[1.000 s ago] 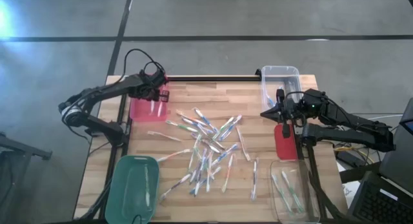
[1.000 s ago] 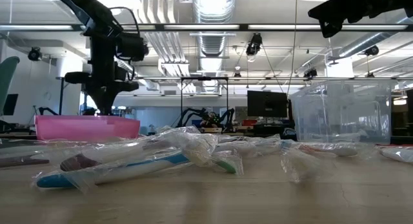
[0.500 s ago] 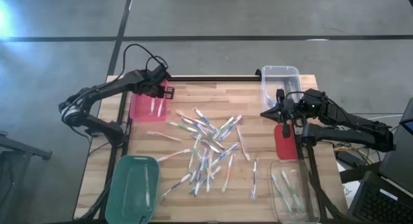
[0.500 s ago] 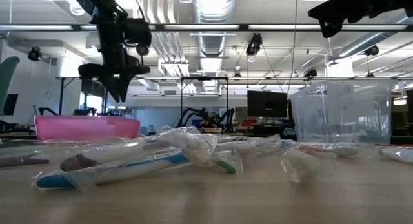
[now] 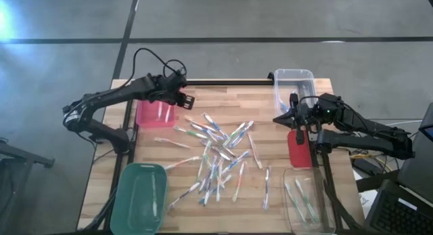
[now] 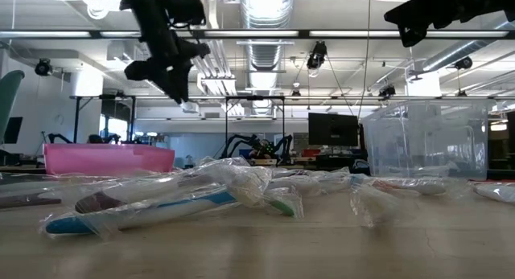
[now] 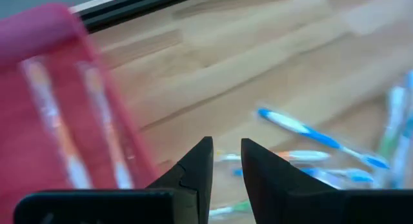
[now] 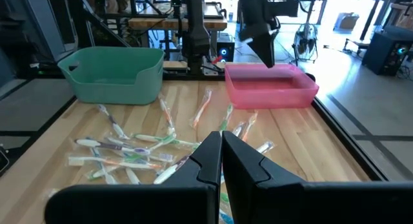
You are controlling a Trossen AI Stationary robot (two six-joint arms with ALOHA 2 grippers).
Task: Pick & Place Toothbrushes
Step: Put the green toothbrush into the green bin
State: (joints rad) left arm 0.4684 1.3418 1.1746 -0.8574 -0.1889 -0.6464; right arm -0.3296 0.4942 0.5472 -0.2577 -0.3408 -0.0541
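Note:
Several toothbrushes [image 5: 218, 154] in clear wrappers lie scattered across the middle of the wooden table. Two more lie in the pink bin [image 5: 155, 112] at the far left, shown in the left wrist view as pale sticks [image 7: 55, 121]. My left gripper [image 5: 184, 98] hangs in the air just past the pink bin's right wall; its fingers [image 7: 226, 153] stand open with nothing between them. My right gripper [image 5: 289, 116] waits shut [image 8: 221, 143] at the table's right side, above the tabletop beside a clear bin [image 5: 294, 86].
A green bin [image 5: 139, 198] stands at the near left with one toothbrush in it. A second clear bin [image 5: 308, 206] at the near right holds a few. A flat red piece lies at the right edge. A black rail [image 5: 223, 81] runs along the far edge.
My left gripper has risen from just above the pink bin and swung toward the table's right, past the bin's right wall and toward the scattered toothbrushes, turning as it went. The toothbrushes and the bins have stayed where they were.

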